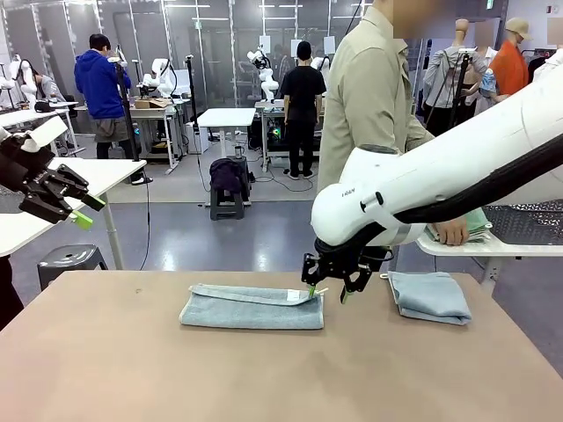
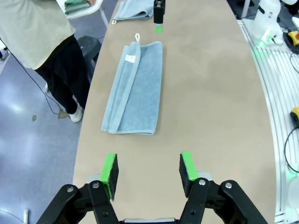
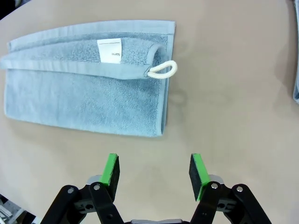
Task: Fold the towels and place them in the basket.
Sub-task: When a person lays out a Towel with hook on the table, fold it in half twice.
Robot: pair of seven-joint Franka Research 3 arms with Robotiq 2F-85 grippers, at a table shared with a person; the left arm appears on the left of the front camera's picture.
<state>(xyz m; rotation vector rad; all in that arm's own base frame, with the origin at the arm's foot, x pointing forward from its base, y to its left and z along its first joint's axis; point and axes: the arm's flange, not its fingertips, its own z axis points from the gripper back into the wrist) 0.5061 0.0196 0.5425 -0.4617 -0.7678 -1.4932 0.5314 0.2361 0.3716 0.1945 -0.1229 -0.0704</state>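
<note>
A light blue-grey towel (image 1: 252, 308) (image 2: 135, 88) (image 3: 88, 77) lies folded lengthwise on the table's middle, its white loop (image 3: 163, 69) and label facing up. A second folded towel (image 1: 431, 296) (image 2: 135, 9) rests further right. My right gripper (image 1: 330, 294) (image 3: 154, 170) hovers open just above the table beside the loop end of the middle towel, holding nothing. My left gripper (image 1: 84, 211) (image 2: 148, 170) is raised at the far left, open and empty, looking down the table. The dark mesh basket (image 1: 528, 224) stands on a white side table at the right.
A person in a beige shirt (image 1: 369, 97) stands at the far side, one hand (image 1: 453, 233) on a pile of towels beside the basket. The tan table (image 1: 132, 369) has bare room in front and to the left of the towels.
</note>
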